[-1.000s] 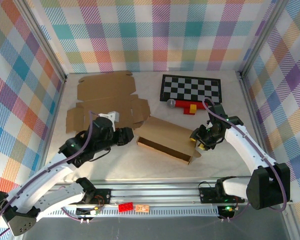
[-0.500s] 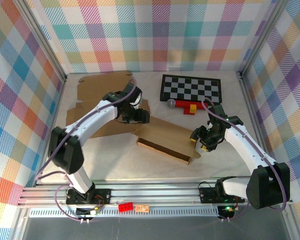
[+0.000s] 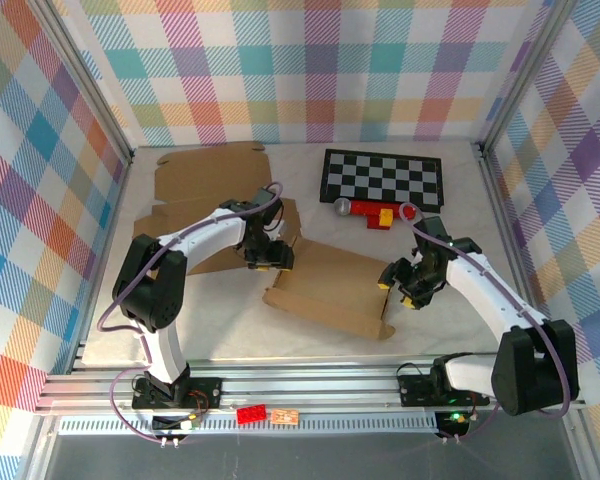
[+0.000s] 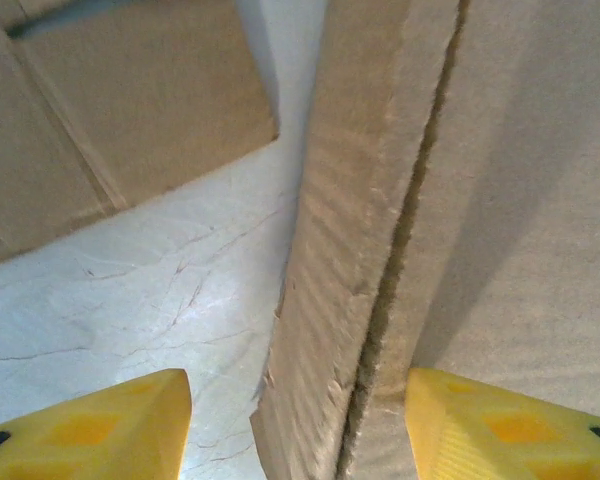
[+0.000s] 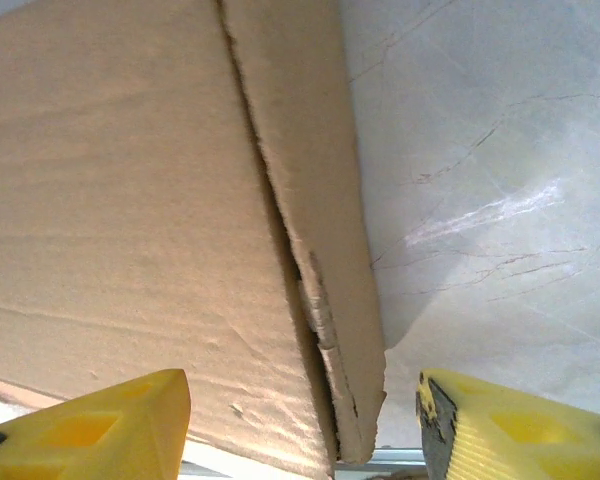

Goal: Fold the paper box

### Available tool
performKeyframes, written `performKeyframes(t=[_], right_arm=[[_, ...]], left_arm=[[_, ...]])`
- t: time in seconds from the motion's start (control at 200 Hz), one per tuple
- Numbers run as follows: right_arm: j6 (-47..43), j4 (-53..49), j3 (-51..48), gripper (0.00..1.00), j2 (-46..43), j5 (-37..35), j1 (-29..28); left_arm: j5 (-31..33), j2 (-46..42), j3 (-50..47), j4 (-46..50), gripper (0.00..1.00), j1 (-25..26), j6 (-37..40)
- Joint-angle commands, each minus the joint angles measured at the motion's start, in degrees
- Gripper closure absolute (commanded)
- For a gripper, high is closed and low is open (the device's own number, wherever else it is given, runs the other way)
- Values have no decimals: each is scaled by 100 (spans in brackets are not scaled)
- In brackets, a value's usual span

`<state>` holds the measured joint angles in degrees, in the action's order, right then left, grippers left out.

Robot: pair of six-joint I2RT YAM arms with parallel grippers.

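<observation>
Just on the near side of the checkerboard (image 3: 383, 177), the half-folded cardboard box (image 3: 330, 285) lay on the table (image 3: 230, 320) with its flaps not yet locked. The left gripper (image 3: 270, 252) sat at the box corner to the near-left of the checkerboard. The left wrist view showed its yellow fingers (image 4: 110, 420) spread wide astride a raised, doubled cardboard wall, with bare table between one finger and the wall. The right gripper (image 3: 400, 283) stood at the box end directly nearer than the checkerboard. Its fingers (image 5: 520, 420) were equally wide, with the layered box edge between them and one finger clear of it.

Neither pair was pinching anything, so the main risk looked to be the wall springing back or slipping aside before either gripper closed. A closure made off-centre could crush the doubled wall instead of seating it. The edge in the right wrist view was already ragged and split between its layers, so a hard squeeze or twist there might have torn it further. The table looked smooth, and an uneven push from one side would probably have slid the whole box. That could have carried it towards the red and yellow block (image 3: 382, 215) beside the checkerboard's near edge. It could equally have pushed it onto the flat cardboard blank (image 3: 210, 175) left of the checkerboard.
</observation>
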<state>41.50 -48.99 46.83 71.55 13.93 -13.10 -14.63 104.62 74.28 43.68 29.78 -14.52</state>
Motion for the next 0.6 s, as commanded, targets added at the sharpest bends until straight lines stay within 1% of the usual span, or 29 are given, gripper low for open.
performKeyframes(t=[0.0, 0.16, 0.435, 0.525, 0.595], right_arm=[[-63, 216, -119, 39, 162, 39, -30], [-112, 489, -192, 42, 378, 74, -32], [-572, 639, -92, 52, 875, -115, -25], [-724, 732, -55, 56, 992, -97, -25], [-806, 723, -8, 57, 1124, -152, -9]], left_arm=[[-151, -284, -310, -305, 44, -36, -123], [-274, -485, -656, -694, 48, -34, -343], [-503, -854, -1118, -1066, 61, 0, -774], [-637, -1040, -1313, -1235, 67, 52, -976], [-664, -1154, -1453, -1308, 69, 96, -1096]])
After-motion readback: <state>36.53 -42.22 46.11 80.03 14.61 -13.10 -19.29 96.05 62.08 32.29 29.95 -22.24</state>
